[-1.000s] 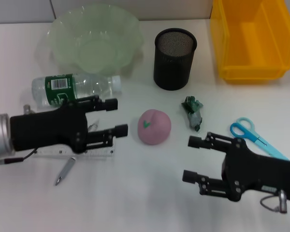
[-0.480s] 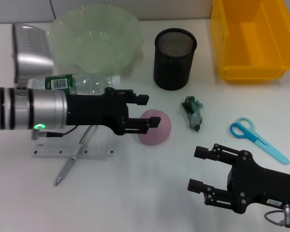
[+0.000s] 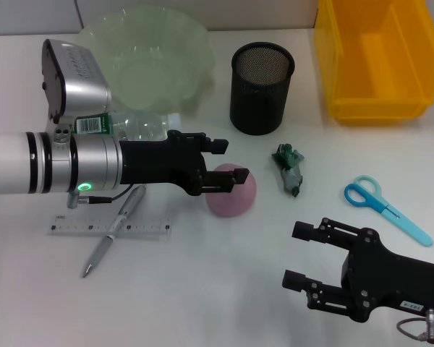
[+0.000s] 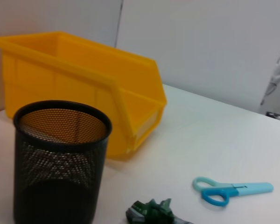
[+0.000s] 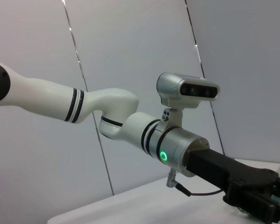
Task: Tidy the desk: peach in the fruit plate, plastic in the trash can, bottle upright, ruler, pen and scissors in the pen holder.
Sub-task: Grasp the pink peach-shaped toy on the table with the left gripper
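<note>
A pale green fruit plate (image 3: 148,61) sits at the far left of the white desk (image 3: 224,289), with a black mesh pen holder (image 3: 261,88) beside it and a yellow bin (image 3: 376,58) at the far right. A clear water bottle (image 3: 130,126) with a green label lies on its side just in front of the plate, largely covered by the left arm that reaches across it. Near the front left a clear ruler (image 3: 108,228) lies flat with a silver pen (image 3: 114,230) crossing over it. A crumpled green scrap of plastic (image 3: 289,168) lies in front of the pen holder, and blue scissors (image 3: 387,208) lie to its right, closed. The pink peach (image 3: 233,190) rests at mid-desk. The left gripper (image 3: 228,160) hangs right over the peach with its fingers spread apart, one over the fruit's back part and the other behind it, holding nothing. The right gripper (image 3: 305,254) is low at the front right, fingers also apart and empty, well clear of the scissors.
</note>
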### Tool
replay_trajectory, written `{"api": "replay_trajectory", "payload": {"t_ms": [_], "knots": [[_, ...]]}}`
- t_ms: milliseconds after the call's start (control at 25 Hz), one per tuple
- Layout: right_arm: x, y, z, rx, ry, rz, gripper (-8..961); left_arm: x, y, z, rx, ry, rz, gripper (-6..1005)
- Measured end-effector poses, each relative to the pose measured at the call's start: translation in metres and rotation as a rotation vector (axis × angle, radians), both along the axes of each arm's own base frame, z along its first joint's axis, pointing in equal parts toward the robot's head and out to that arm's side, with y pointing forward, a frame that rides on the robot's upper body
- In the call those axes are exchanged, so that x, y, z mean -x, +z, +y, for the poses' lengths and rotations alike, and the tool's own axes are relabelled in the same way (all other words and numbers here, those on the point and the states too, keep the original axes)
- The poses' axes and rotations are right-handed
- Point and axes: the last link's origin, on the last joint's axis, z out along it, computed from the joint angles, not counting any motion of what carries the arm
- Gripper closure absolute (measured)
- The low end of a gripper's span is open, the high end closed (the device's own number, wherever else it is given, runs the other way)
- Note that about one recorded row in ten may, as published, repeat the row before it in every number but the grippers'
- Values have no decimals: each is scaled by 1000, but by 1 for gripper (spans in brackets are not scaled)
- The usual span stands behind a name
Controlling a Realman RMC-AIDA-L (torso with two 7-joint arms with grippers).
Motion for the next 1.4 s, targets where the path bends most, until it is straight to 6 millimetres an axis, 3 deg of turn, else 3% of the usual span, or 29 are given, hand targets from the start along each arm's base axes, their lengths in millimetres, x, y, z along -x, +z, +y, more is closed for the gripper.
{"api": "replay_trajectory", "payload": {"t_ms": [520,1160,1280,1400], "knots": [[2,-1,5,0,9,-5,227,8,-17,3,-34,58,51,446],[2,-2,9,-1,0,-21,227,14,-21,2,-45,67,91,480],[2,-3,10,-2,-2,-24,227,14,-21,2,-42,67,94,706],[2,-4,10,-2,-2,-24,227,14,-20,1,-43,70,86,822]]}}
